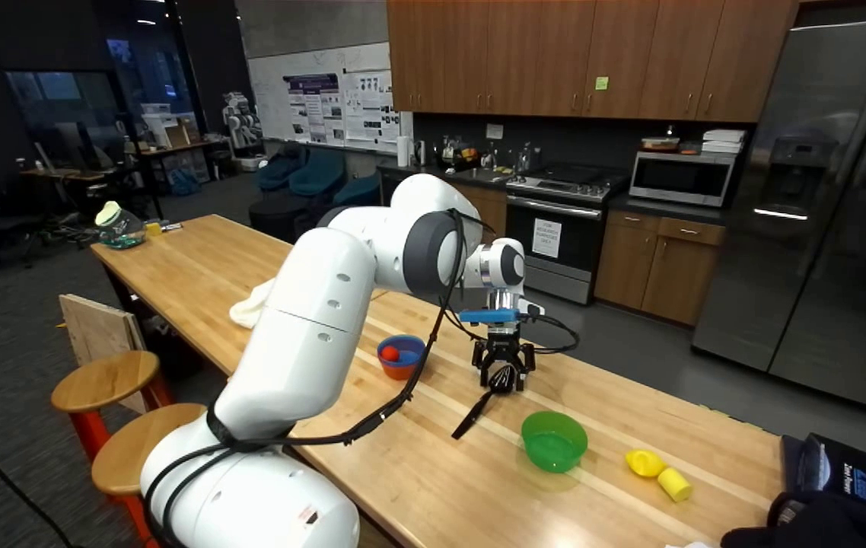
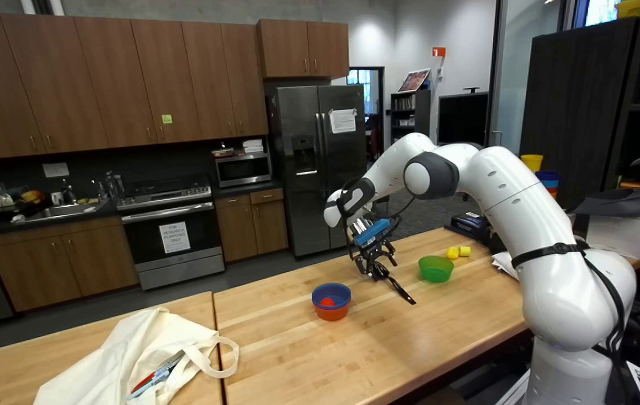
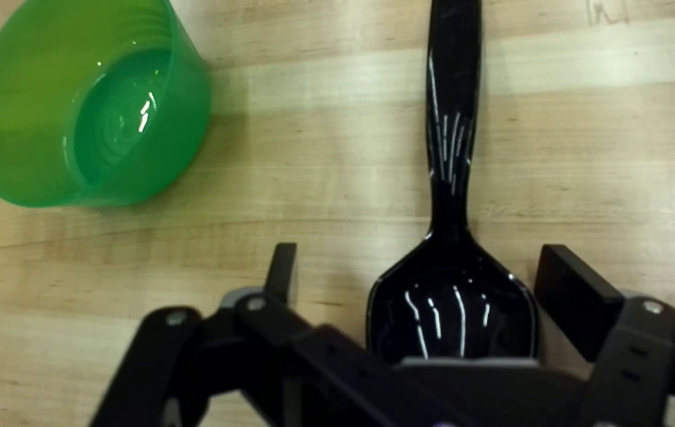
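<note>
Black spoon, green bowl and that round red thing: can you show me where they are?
Black spoon (image 3: 449,213), wrist view: on its narrow neck.
Green bowl (image 3: 111,114), wrist view: on its inside bottom.
Round red thing (image 1: 390,354), in an exterior view: on its visible side.

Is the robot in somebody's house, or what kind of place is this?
Probably a kitchen area in a robotics lab: there's a side-by-side refrigerator, an oven with a paper sign reading "FOR RESEARCH PURPOSES ONLY", and a white robot arm.

There is room between the spoon (image 3: 453,302) and one finger (image 3: 280,273), little at the other; a bowl (image 3: 88,107) stands farther off, clear of the finger on the roomier side.
</note>
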`<action>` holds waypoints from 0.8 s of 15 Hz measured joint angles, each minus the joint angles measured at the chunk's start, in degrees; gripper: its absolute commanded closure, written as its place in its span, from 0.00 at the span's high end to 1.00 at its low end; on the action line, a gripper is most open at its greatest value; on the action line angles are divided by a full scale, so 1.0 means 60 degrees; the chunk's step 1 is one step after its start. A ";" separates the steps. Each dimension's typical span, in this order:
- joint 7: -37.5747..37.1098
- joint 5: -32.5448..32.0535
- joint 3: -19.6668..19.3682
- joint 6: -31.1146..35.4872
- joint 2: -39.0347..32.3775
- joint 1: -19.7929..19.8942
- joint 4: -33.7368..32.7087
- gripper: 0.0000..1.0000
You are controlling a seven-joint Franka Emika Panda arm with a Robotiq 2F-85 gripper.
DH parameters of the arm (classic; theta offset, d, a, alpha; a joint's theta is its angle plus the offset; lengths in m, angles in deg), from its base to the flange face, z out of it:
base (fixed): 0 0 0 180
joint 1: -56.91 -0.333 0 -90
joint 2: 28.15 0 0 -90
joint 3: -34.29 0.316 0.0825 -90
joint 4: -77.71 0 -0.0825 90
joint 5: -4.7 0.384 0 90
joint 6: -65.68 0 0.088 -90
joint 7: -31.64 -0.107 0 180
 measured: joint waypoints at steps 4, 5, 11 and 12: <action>-0.0933 -0.0845 -0.0260 0.0636 0.0532 -0.0417 0.0879 1.00; -0.1200 -0.1310 -0.0379 0.0713 0.0648 -0.0574 0.1109 1.00; -0.3591 -0.3871 -0.0799 0.0900 0.1248 -0.1471 0.2263 1.00; -0.4083 -0.4253 -0.0808 0.0880 0.1286 -0.1594 0.2377 1.00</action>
